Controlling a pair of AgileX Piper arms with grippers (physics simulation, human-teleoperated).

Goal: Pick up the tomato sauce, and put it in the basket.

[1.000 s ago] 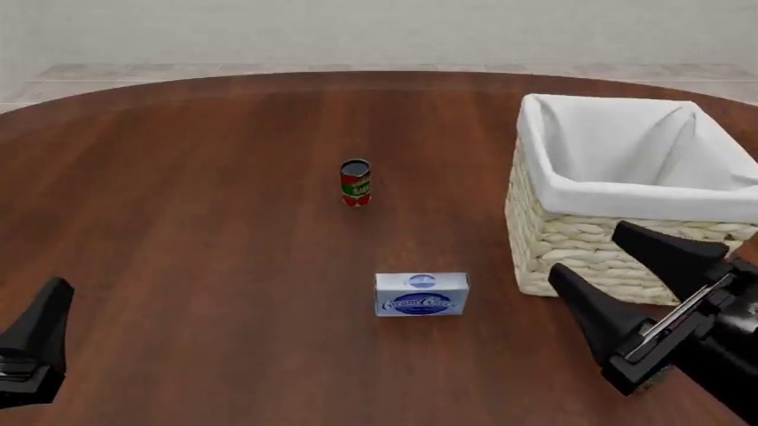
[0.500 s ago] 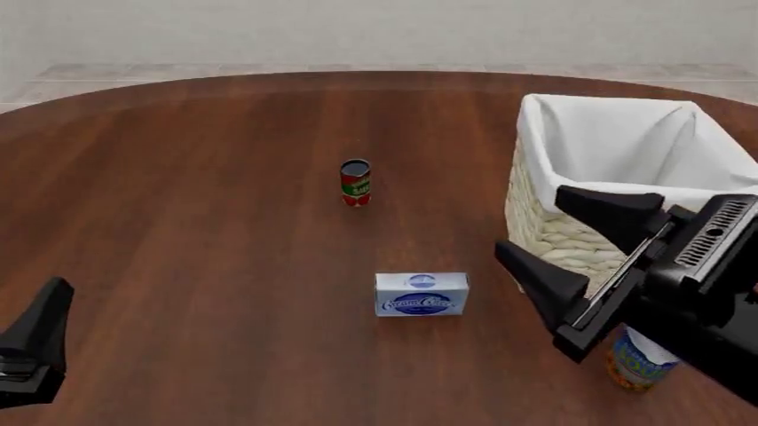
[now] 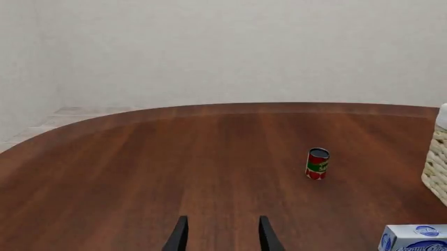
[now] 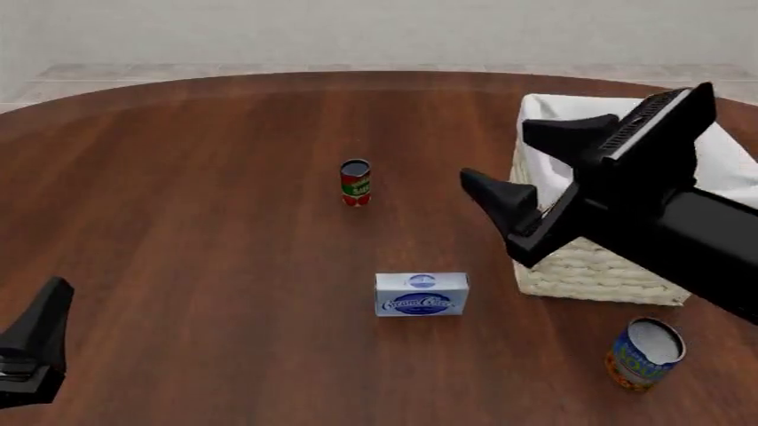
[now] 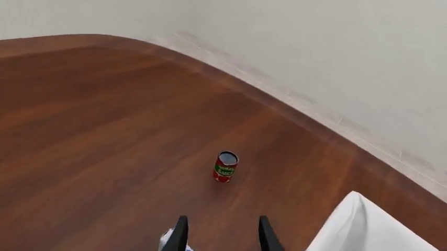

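— two arms, one little can. where's the tomato sauce (image 4: pixel 355 182) sitting?

— upright on the worktop (image 4: pixel 213 231), well to the left of the basket (image 4: pixel 592 262) and a bit beyond the blue-and-white box (image 4: pixel 422 294). nothing is touching it, and its long axis runs straight up.

— which arm would you bet on?

— the right gripper (image 4: pixel 521 169). it hangs above the worktop just in front of the basket's left wall, fingers spread wide with nothing between them. the can lies ahead of those fingers, farther from the basket and lower down. in the right wrist view it sits almost square between the two fingertips (image 5: pixel 180 232), only further out.

— and the left one?

— the left gripper (image 3: pixel 222 235) is low at the near edge, far from the basket. its fingers look parted and empty too, but the can is well off from it, out ahead and over toward the basket side. i'd say it has the longer trip.

— so what does the move turn on?

— my guess: reaching away from the basket and dropping, so the spread fingers straddle the can's sides. there's also a blue-and-orange can (image 4: pixel 643 353) in front of the basket, out of the way.
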